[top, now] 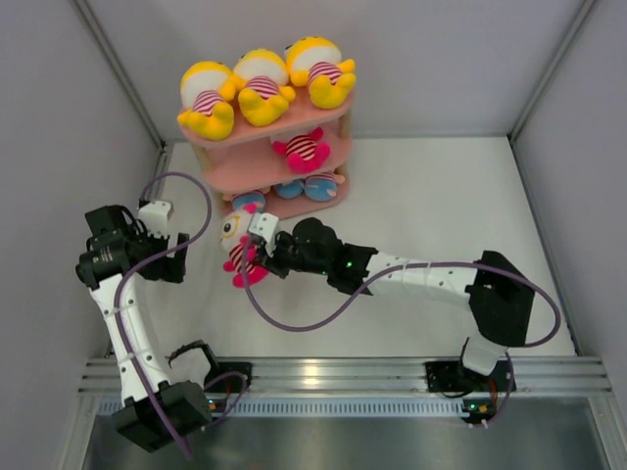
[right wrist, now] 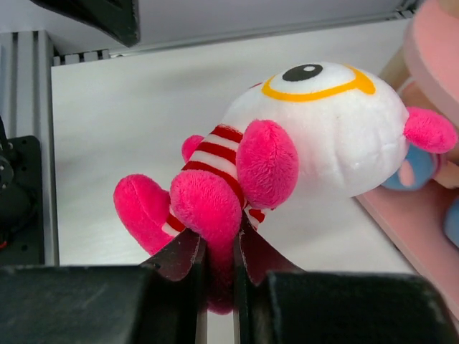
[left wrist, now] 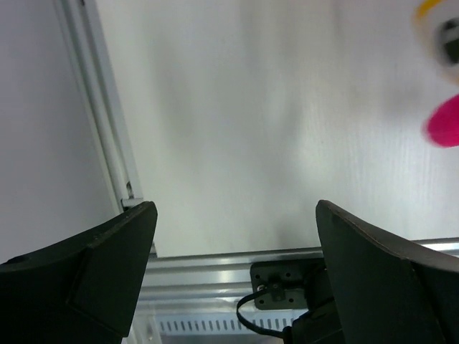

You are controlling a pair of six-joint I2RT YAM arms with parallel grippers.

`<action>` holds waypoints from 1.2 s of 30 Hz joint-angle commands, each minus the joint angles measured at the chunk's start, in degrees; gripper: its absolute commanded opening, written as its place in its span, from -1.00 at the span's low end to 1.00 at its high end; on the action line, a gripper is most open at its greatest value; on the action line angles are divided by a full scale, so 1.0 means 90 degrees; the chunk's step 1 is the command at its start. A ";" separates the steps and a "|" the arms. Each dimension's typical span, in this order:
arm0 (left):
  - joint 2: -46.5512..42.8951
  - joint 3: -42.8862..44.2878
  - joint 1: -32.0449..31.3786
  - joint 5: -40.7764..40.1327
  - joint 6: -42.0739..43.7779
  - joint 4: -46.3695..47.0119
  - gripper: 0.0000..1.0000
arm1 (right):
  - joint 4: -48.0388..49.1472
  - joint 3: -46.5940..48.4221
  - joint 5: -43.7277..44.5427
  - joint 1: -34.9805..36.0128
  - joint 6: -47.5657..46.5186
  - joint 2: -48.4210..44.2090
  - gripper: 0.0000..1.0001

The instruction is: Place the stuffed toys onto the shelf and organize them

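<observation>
The pink shelf (top: 238, 166) stands at the back of the table. Three yellow stuffed toys (top: 263, 86) lie on its top board. A pink-limbed one (top: 304, 149) sits on the middle board, and blue-bottomed ones (top: 309, 186) rest on the lowest. My right gripper (top: 259, 257) (right wrist: 220, 247) is shut on a leg of a pink-limbed, white-headed stuffed toy (top: 238, 250) (right wrist: 315, 136) in a striped shirt, just in front of the shelf's left foot (right wrist: 419, 229). My left gripper (top: 174, 257) (left wrist: 237, 208) hangs open and empty to the left of that toy.
Grey walls close in the table on the left, back and right. A metal rail (top: 323, 372) (left wrist: 215, 269) runs along the near edge, with both arm bases on it. The left wall's frame strip (left wrist: 107, 136) runs close beside my left gripper.
</observation>
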 commanded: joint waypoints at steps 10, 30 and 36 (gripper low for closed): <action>0.0285 -0.0467 0.0014 -0.0610 -0.0115 0.0670 0.97 | -0.0035 0.0242 -0.0291 -0.0806 -0.0046 -0.1221 -1.00; 0.0705 -0.0946 0.0014 -0.0317 0.0276 0.0914 0.97 | 0.1097 0.2880 -0.0782 -0.1891 0.1439 0.1660 -1.00; 0.0783 -0.0985 0.0014 -0.0278 0.0335 0.0933 0.97 | 0.1284 0.3484 -0.0518 -0.1920 0.1674 0.2324 -1.00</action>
